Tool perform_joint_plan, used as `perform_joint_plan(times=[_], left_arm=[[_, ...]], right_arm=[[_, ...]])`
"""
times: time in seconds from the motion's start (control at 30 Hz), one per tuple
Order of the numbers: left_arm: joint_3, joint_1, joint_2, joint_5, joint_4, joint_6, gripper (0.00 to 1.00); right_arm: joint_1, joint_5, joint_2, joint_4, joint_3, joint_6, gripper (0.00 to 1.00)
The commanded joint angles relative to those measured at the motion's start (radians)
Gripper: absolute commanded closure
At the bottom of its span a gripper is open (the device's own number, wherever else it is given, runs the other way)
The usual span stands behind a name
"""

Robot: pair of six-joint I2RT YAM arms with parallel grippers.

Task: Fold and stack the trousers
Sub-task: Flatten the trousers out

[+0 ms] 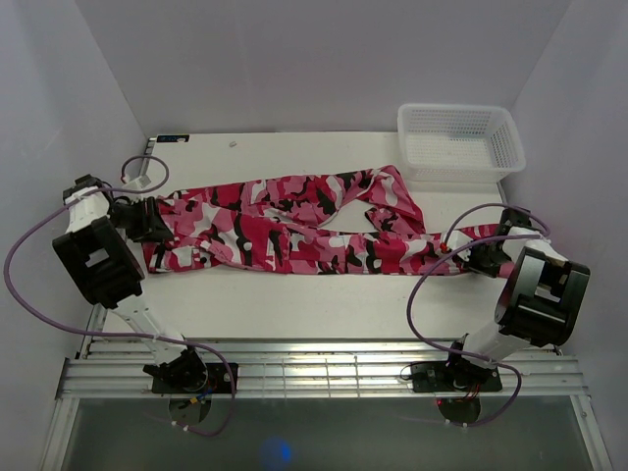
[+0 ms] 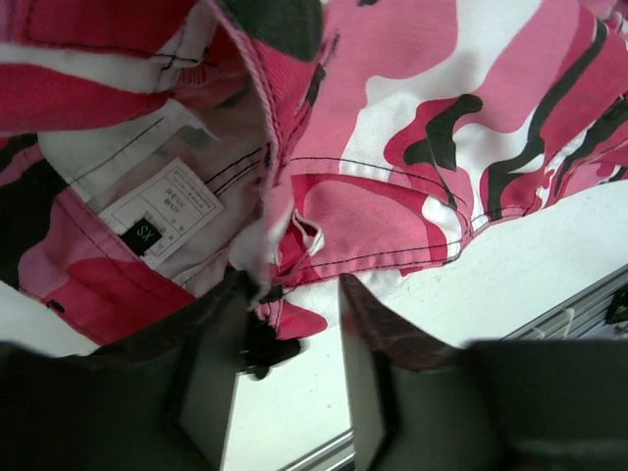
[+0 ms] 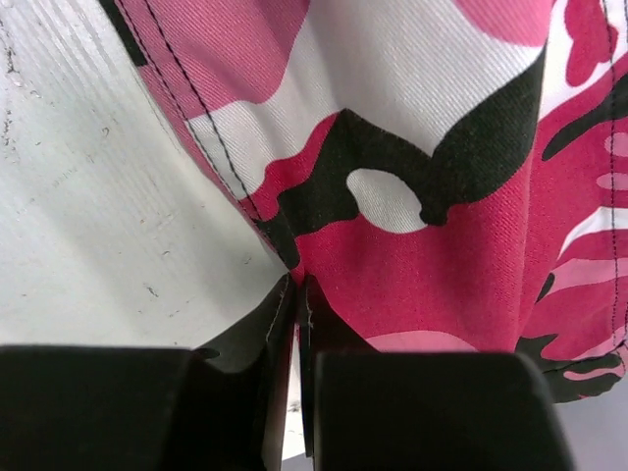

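Note:
The camouflage trousers [image 1: 294, 226] lie stretched across the white table, waist at the left and legs running to the right. My left gripper [image 1: 147, 221] is at the waist end. In the left wrist view it [image 2: 292, 294] stands open, with the waistband's edge and a small cloth tab just at its fingertips [image 2: 368, 304], and the inside label [image 2: 162, 218] shows. My right gripper [image 1: 471, 257] is at the leg end. In the right wrist view its fingers [image 3: 299, 280] are closed together on the edge of the pink and black cloth [image 3: 412, 147].
A white mesh basket [image 1: 459, 142] stands at the back right of the table, close to the folded-over leg. Bare table surface [image 1: 294, 304] lies between the trousers and the metal rail at the near edge. White walls enclose the left, back and right.

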State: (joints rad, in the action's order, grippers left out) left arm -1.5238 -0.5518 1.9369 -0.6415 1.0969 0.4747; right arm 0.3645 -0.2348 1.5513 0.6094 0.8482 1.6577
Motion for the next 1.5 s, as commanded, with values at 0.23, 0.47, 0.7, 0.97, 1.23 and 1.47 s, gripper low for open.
perform_joint_plan(times=[0.23,0.47,0.7,0.97,1.23,1.47], left_arm=[[-0.071,-0.023,-0.124,-0.135,0.003,0.051,0.90],[-0.056,-0.048,-0.156,-0.089,-0.011,0.103,0.83],[0.043,-0.048,-0.138,-0.098,0.006,0.150,0.43],[0.134,-0.048,-0.150,-0.051,-0.081,0.130,0.29],[0.269,-0.054,-0.203,-0.024,-0.120,0.200,0.27],[0.286,-0.138,-0.193,-0.217,0.010,0.387,0.26]], right_arm=[[0.073,-0.092,-0.007,0.099,0.164,-0.039,0.92],[0.111,-0.109,0.024,0.156,0.218,-0.016,0.92],[0.111,-0.123,0.026,0.174,0.210,-0.013,0.92],[0.111,-0.127,0.021,0.191,0.222,-0.013,0.92],[0.111,-0.118,0.015,0.194,0.213,-0.009,0.92],[0.111,-0.116,0.015,0.194,0.213,-0.006,0.92]])
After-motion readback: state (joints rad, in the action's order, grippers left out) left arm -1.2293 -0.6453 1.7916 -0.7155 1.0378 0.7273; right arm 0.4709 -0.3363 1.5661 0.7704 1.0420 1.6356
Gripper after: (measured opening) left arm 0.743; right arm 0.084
